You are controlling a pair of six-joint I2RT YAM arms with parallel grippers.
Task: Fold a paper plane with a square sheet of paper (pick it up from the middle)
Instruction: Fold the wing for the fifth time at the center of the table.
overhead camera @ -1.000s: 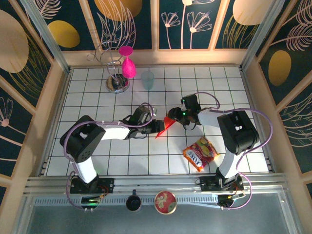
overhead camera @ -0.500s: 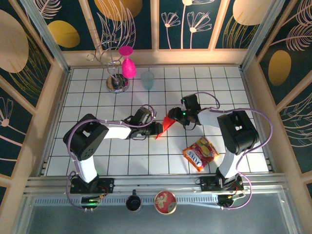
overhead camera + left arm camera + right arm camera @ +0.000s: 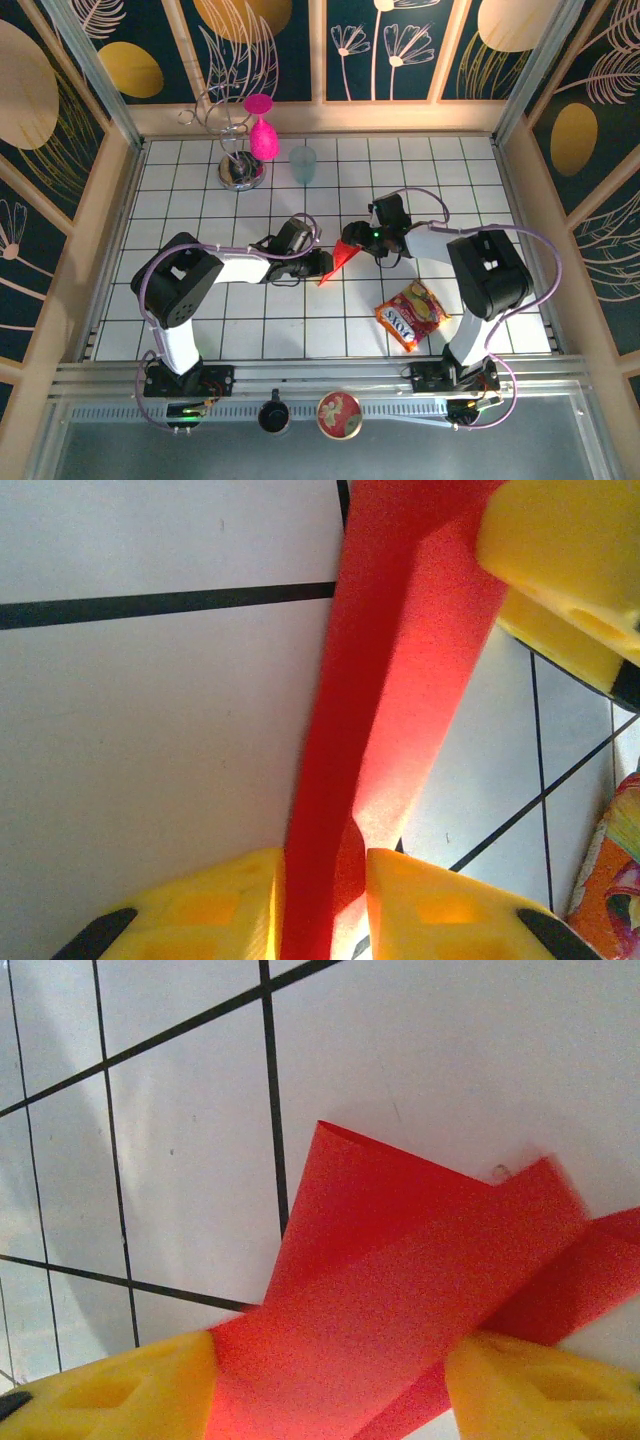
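paper plane (image 3: 338, 259), red, folded, pointed

left hand (image 3: 322, 263): closed, arm reaching right | right hand (image 3: 352, 243): open, arm reaching left

One red paper (image 3: 343, 256); one snack packet (image 3: 411, 314); one goblet (image 3: 262, 135); one cup (image 3: 303, 163).

Bright red paper plane (image 3: 337, 258), folded to a narrow pointed wedge, mid-table above the white tiles
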